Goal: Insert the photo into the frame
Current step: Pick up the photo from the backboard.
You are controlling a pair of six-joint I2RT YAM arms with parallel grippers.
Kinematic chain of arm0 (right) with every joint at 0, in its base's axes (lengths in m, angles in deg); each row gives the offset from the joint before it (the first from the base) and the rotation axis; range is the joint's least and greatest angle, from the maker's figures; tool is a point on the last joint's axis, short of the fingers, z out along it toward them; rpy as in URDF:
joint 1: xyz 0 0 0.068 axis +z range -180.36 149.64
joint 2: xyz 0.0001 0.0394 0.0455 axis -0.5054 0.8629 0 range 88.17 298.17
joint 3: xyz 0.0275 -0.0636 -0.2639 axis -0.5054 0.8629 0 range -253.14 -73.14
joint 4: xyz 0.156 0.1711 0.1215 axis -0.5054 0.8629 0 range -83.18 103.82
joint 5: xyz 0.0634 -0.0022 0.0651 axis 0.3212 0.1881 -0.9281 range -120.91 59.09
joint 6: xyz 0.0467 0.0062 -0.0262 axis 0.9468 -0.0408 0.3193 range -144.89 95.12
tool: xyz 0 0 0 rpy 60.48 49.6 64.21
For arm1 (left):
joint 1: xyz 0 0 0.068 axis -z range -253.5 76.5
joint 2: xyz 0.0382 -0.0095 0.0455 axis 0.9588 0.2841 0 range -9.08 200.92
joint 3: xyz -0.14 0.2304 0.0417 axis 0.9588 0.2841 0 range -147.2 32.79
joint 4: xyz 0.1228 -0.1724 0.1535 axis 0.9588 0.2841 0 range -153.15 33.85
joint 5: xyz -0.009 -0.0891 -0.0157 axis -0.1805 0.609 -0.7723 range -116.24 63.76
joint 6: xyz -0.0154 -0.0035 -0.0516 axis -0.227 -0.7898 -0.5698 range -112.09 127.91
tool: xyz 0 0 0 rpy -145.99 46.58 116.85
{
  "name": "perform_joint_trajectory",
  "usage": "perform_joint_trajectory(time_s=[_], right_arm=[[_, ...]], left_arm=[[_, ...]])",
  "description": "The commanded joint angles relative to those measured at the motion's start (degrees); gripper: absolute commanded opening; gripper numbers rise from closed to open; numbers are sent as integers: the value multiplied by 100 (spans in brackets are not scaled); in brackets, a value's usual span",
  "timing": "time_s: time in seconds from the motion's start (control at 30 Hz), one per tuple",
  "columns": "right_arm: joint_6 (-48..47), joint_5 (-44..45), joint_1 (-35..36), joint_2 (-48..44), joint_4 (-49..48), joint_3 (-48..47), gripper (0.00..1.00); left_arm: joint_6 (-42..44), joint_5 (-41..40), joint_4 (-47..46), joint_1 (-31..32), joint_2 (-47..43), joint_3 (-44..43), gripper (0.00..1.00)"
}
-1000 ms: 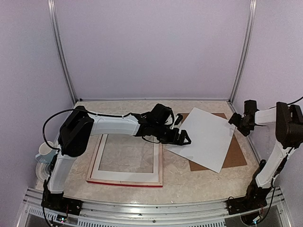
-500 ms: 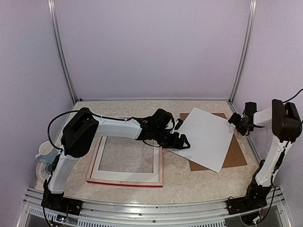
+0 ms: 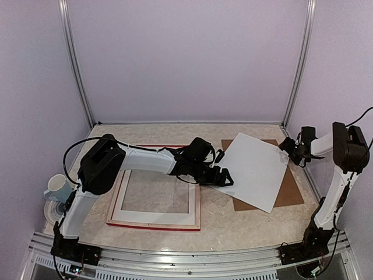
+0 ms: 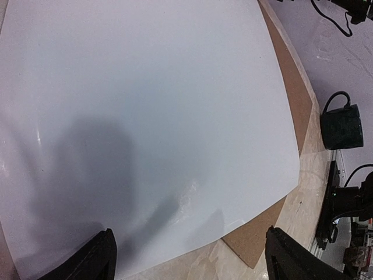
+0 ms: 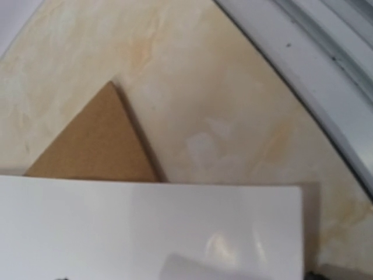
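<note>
The photo (image 3: pixel 253 169) lies white side up on the right, tilted like a diamond, on top of the brown backing panel (image 3: pixel 289 191). The frame (image 3: pixel 152 226) lies face down on the left, its red edge at the front and a white mat sheet (image 3: pixel 119 201) inside it. My left gripper (image 3: pixel 224 175) is open, low over the photo's left corner; in the left wrist view (image 4: pixel 192 265) both fingers straddle the photo's edge (image 4: pixel 145 116). My right gripper (image 3: pixel 289 149) is at the photo's right corner (image 5: pixel 175 221), its dark tips wide apart at the bottom edge of its view.
A pale mug (image 3: pixel 58 186) stands on a plate (image 3: pixel 51 208) at the far left edge. My right arm's dark elbow joint shows beyond the table in the left wrist view. Metal rails (image 3: pixel 294 76) and the side wall stand close to the right arm.
My left gripper has come down a little at the photo's left corner. My right arm has drawn in, its gripper staying at the right corner. The photo has not moved.
</note>
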Motion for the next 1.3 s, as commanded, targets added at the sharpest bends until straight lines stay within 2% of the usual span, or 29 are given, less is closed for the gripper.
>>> perform_joint_trajectory(time_s=[0.0,0.57,1.0,1.27], right_arm=[[142,-407,-90,255,-91,123,87],[282,-1534,-183,-423,-1259,957,82],[23,-1861,-183,-1304,-1029,1431,80],[-39,-2070,120,-1476,-1089,1946,80]], left_arm=[[-52,60,-32,40,183,-43,87],[-118,177,-126,38,213,64,87],[-270,351,-298,47,287,80,86],[-316,358,-317,58,290,102,86]])
